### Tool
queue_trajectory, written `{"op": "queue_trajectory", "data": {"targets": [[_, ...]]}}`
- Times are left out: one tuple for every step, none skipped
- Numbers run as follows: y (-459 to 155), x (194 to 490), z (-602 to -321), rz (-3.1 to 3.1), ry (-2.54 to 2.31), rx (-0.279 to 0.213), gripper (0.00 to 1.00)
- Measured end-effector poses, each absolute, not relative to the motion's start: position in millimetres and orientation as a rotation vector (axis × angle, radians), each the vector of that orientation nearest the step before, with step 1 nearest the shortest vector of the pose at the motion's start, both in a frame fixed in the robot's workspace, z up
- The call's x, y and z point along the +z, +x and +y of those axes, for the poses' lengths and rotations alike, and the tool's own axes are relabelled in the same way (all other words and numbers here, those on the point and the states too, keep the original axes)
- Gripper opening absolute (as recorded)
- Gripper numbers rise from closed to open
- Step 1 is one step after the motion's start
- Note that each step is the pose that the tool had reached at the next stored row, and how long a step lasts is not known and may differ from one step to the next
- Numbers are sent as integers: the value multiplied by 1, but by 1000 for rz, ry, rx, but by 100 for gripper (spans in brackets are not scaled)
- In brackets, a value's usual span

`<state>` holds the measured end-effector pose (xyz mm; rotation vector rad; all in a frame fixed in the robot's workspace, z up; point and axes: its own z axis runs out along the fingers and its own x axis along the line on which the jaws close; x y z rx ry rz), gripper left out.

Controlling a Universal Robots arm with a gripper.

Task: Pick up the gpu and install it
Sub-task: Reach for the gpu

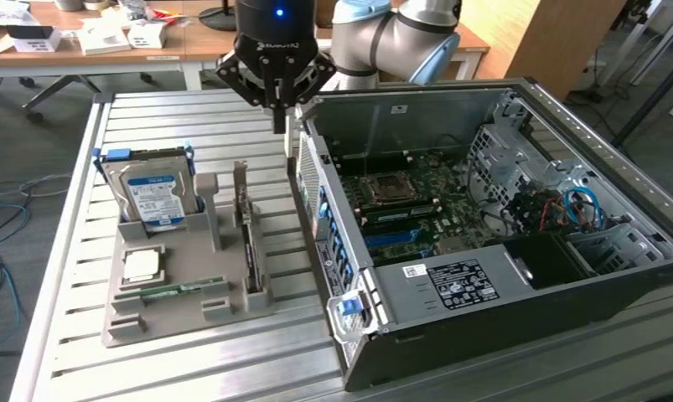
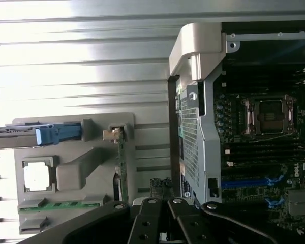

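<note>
Gripper (image 1: 278, 124): fingers drawn together to a narrow tip, nothing between them; it hangs pointing straight down over the table (image 1: 179, 117), in the gap between the tray and the case.
Gripper, wrist view: the fingertips (image 2: 161, 187) look down on the strip between the tray's edge and the case wall.
Why there: probably a hover above the pick-up area, high enough to be free of both the tray's uprights and the case rim. It touches nothing.
Gpu (image 1: 249, 247): seated in a slot of the tray, on the side next to the case, below the gripper and towards the camera, well apart from it. The pick-up is not yet done.
Gpu, wrist view: seen edge-on (image 2: 121, 168), a thin green line.
Why on edge: my guess is that the slot keeps its top edge free for a pinch from above.
Axis: long axis runs along the tray, roughly parallel to the near case wall; faces turned sideways, one to the case, one to the drive.
Pointing: the silver bracket end stands upright at the far end, nearest the gripper.
Tray (image 1: 118, 335): grey holder, flat on the table.
Drive (image 1: 155, 201): upright in the tray, left of the gpu.
Case (image 1: 448, 285): on its side, lid off, board (image 1: 415, 201) facing up so a card can go in from above.
</note>
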<state>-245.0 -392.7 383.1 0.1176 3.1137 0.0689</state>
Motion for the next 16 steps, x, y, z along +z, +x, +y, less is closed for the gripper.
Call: {"op": "queue_trajectory", "data": {"targets": [[-248, 383, -392, 3114, 118, 69, 11], [-250, 382, -392, 3114, 118, 69, 11], [-253, 382, -392, 3114, 118, 69, 11], [-255, 382, -392, 3114, 118, 69, 11], [-258, 382, -392, 3114, 118, 69, 11], [-261, 381, -392, 3114, 118, 69, 11], [-263, 381, -392, 3114, 118, 69, 11], [-266, 381, -391, 3114, 118, 69, 11], [-269, 381, -391, 3114, 118, 69, 11], [-272, 380, -391, 3114, 118, 69, 11], [-274, 380, -391, 3114, 118, 69, 11], [-276, 380, -391, 3114, 118, 69, 11], [-278, 380, -391, 3114, 118, 69, 11], [-280, 380, -391, 3114, 118, 69, 11], [-282, 380, -391, 3114, 118, 69, 11], [-283, 379, -391, 3114, 118, 68, 11]]}}
